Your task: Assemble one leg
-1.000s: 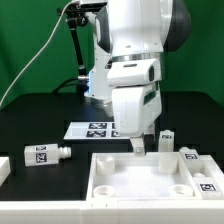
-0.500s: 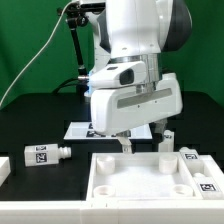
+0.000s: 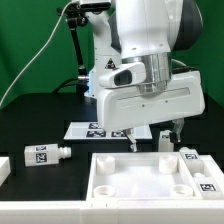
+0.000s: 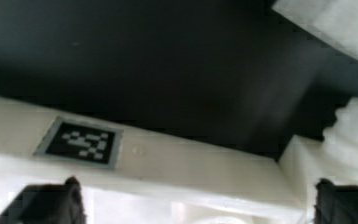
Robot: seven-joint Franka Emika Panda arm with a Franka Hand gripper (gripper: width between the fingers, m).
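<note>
Off at the exterior view's left, a lying leg (image 3: 40, 153) rests on its side on the black table (image 3: 30, 115), tag up, well apart from me. Next comes the marker board (image 3: 88, 128), partly hidden behind my arm.

My gripper (image 3: 155, 135) hangs low over the table just behind the panel (image 3: 140, 178). It is spread wide and holds nothing. The wrist view agrees: the gripper (image 4: 197, 200) has both tips far apart with only dark table and a white tagged surface between them, and I cannot tell which part that surface is.

Just right of my centre lies a leg (image 3: 167, 141) on its side, close to my right-hand finger (image 3: 177, 128). A second leg (image 3: 190, 154) lies on its side near it, further to the exterior view's right.

I judge the nearer leg to be my target, and I am not yet around it. If I descend off-centre, a finger could land on its top or shove it sideways and roll it. The other finger (image 3: 132, 142) sits near the panel's rim and could catch there. A one-sided squeeze might tilt the leg or bump its neighbour.
</note>
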